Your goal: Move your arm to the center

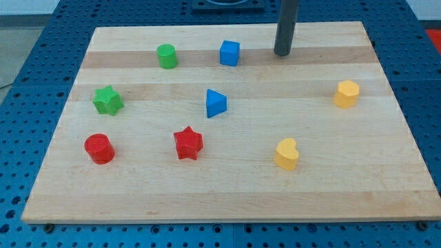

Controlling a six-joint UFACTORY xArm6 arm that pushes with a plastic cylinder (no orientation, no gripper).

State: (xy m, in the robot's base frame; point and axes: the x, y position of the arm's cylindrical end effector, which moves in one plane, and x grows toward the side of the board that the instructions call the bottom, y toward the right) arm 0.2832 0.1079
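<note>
Wooden board [386, 172], eight blocks scattered. My tip [282, 54] down near top edge, right of blue cube [229, 53], well apart; holding nothing, touching no block. Nearest board's middle: blue wedge [216, 103], apparently triangular. Below it, red star [187, 143]; yellow heart [286, 153] further right.

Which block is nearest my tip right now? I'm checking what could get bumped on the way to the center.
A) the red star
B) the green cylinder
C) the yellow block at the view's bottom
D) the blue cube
D: my tip stands near the view's top edge, just right of the blue cube, apart from it; every other block lies farther off.
</note>
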